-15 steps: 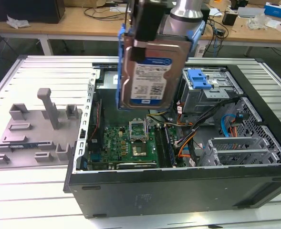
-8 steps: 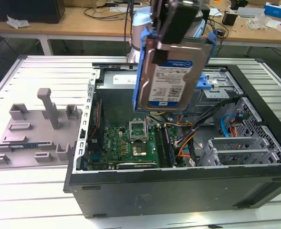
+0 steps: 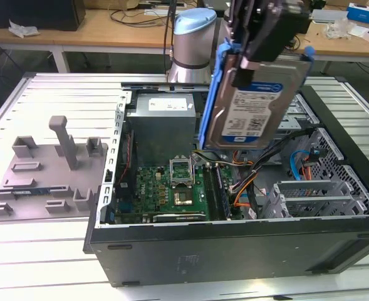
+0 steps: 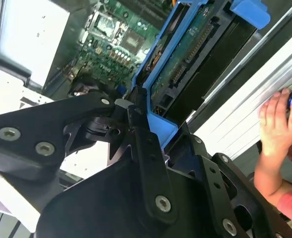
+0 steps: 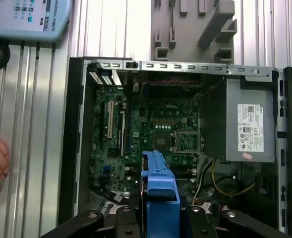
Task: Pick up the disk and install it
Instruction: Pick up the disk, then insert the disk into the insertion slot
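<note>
We see the gripper [image 3: 254, 59] clamped on the disk [image 3: 247, 110] at its upper end. It hangs below, long axis near-vertical and slightly tilted, above the open computer case [image 3: 234, 248], towards its drive-bay side.

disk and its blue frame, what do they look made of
The disk looks like bare silver-grey metal with a dull sheen, under a paper-like label. Its blue frame looks like moulded plastic: uniform colour, smooth soft shine.
</note>
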Tool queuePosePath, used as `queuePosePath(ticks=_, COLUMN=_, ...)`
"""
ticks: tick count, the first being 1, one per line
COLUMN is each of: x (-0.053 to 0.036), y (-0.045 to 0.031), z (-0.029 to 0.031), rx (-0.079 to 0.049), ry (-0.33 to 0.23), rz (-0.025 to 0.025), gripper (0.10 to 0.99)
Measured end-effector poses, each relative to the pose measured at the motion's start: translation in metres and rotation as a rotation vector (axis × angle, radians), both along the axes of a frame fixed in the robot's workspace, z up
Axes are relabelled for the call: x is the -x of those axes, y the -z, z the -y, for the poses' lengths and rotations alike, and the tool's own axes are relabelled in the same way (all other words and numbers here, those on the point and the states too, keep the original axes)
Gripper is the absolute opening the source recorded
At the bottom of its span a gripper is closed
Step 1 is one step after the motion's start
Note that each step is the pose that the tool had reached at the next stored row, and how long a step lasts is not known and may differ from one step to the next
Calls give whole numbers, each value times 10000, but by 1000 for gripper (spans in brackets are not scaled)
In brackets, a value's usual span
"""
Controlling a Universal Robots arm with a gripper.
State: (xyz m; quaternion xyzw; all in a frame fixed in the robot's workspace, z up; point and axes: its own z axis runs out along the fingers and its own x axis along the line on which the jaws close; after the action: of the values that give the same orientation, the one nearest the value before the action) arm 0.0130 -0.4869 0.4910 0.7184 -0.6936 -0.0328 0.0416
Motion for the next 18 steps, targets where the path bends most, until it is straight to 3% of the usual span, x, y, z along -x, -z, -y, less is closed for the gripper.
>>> queuePosePath(ticks=4, x=-110, y=0, z=23, rx=0, ry=-1, rz=0, gripper=369)
queuePosePath(ticks=18, x=-116, y=0, z=23, rx=1, ry=0, rz=0, gripper=369)
